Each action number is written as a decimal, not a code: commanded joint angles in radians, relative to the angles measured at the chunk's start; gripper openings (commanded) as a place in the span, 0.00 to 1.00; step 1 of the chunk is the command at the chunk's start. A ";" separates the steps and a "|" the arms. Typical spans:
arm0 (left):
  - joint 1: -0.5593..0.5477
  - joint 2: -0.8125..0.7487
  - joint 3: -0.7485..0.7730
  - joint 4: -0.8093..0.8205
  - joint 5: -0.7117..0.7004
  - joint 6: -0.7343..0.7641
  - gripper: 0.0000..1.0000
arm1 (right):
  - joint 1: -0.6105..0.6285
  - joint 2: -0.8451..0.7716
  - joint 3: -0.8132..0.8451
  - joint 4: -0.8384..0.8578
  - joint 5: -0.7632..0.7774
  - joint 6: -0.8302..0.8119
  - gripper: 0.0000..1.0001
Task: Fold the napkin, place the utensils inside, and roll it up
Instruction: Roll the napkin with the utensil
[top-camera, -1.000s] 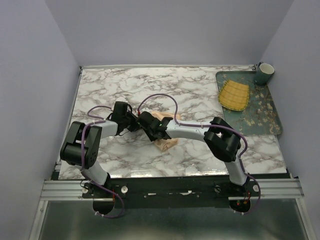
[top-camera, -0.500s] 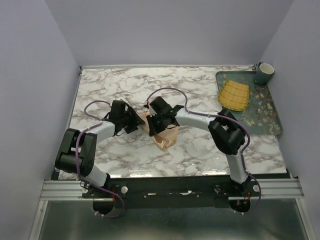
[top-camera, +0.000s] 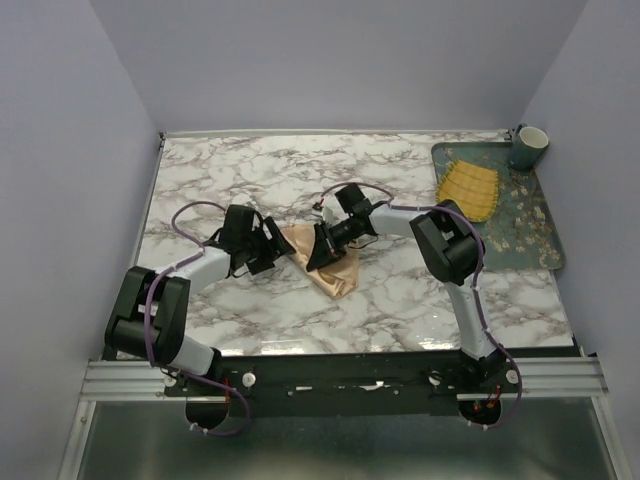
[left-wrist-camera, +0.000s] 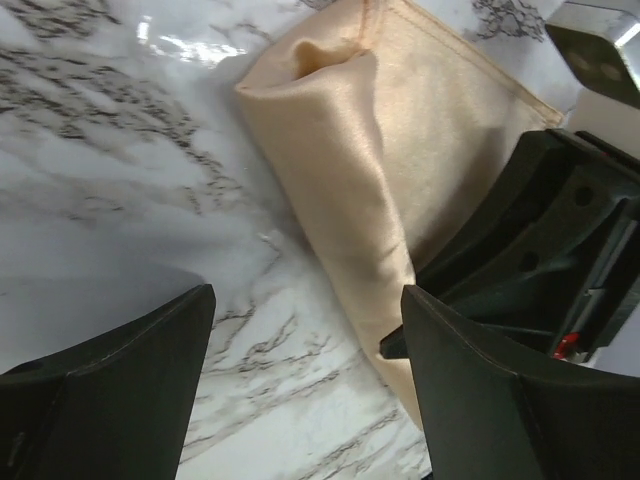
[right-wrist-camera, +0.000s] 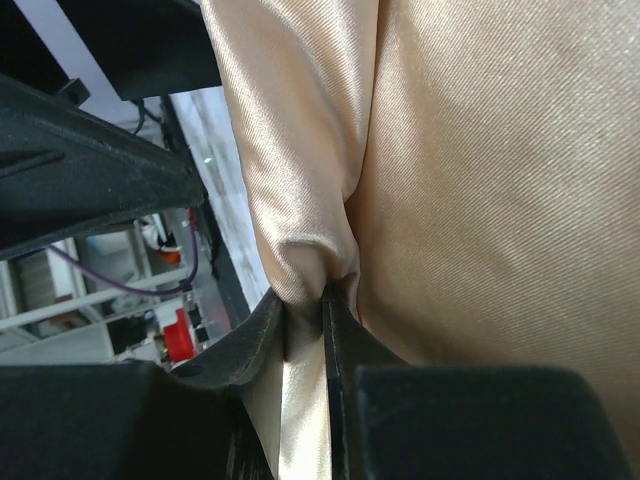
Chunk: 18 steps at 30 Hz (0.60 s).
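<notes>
The peach-orange napkin (top-camera: 337, 272) lies rumpled on the marble tabletop (top-camera: 240, 180), mid-table. My right gripper (top-camera: 321, 253) is shut on a pinched fold of the napkin (right-wrist-camera: 480, 180), its jaws (right-wrist-camera: 305, 300) squeezing the cloth between them. My left gripper (top-camera: 281, 250) stands just left of the napkin, open, with marble and part of the napkin between its fingers (left-wrist-camera: 110, 400). In the left wrist view the napkin (left-wrist-camera: 400, 140) shows a raised fold, with the right gripper (left-wrist-camera: 570, 240) over its right side. The left gripper (left-wrist-camera: 305, 310) touches nothing. The utensils are out of view.
A teal tray (top-camera: 515, 225) sits at the back right, holding a yellow checked cloth (top-camera: 468, 190). A green mug (top-camera: 528, 147) stands at the tray's far corner. Purple cables loop above both arms near the napkin.
My left gripper has opened and let go of the napkin. The right arm has turned its gripper while gripping the fold, and the napkin lies more spread out.
</notes>
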 joint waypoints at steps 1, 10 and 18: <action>-0.030 0.094 0.035 0.086 0.056 -0.064 0.84 | -0.011 0.070 -0.037 -0.003 -0.103 0.000 0.02; -0.044 0.199 0.036 0.115 0.007 -0.158 0.63 | -0.025 0.087 -0.014 0.010 -0.132 -0.008 0.02; -0.056 0.207 0.056 0.070 -0.103 -0.052 0.27 | -0.034 0.081 0.032 -0.073 -0.087 -0.095 0.15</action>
